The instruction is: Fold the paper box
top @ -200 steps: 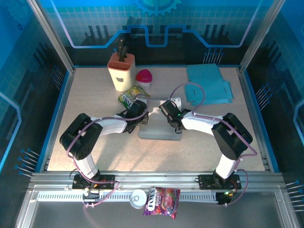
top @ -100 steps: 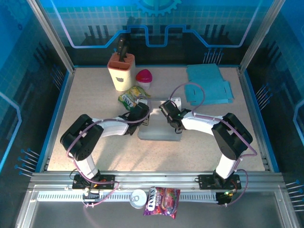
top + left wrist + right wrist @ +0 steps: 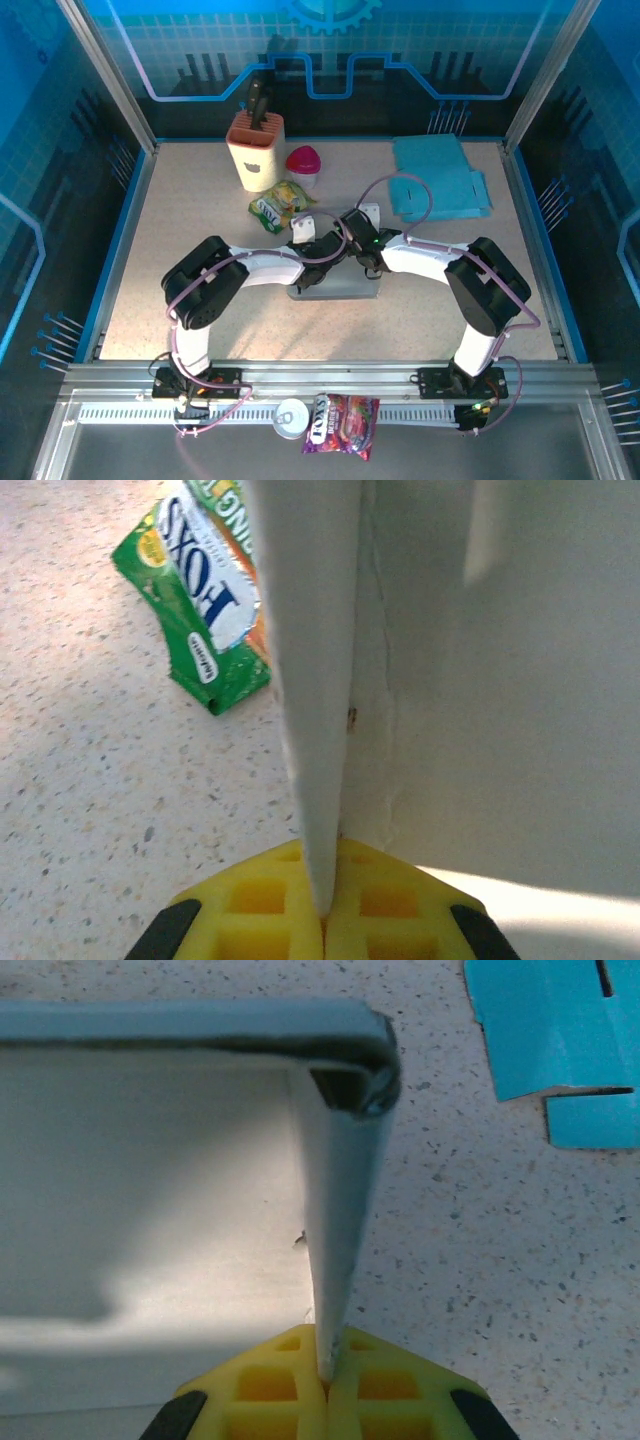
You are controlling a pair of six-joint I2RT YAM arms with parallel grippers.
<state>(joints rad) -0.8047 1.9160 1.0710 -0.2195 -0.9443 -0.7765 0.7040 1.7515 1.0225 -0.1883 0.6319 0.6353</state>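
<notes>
The paper box (image 3: 335, 285) is a pale, half-folded carton in the middle of the table. Its upright side wall (image 3: 312, 660) runs edge-on between my left gripper's (image 3: 322, 920) yellow fingers (image 3: 258, 905), which are shut on it. In the top view the left gripper (image 3: 308, 240) is at the box's far left corner. My right gripper (image 3: 325, 1385) is shut on the other wall (image 3: 340, 1210), whose top edge is folded over into a corner. From above, the right gripper (image 3: 352, 238) sits close beside the left one.
A green snack packet (image 3: 280, 203) lies just behind the box, also seen as the green packet (image 3: 200, 590). A knife block (image 3: 257, 150) and a pink-lidded pot (image 3: 305, 165) stand at the back. Flat blue sheets (image 3: 440, 180) lie back right. A can (image 3: 291, 417) and a candy bag (image 3: 342, 410) rest on the near rail.
My left gripper has turned almost on the spot with the box wall in its grip, close to the right gripper. The right arm has hardly moved.
</notes>
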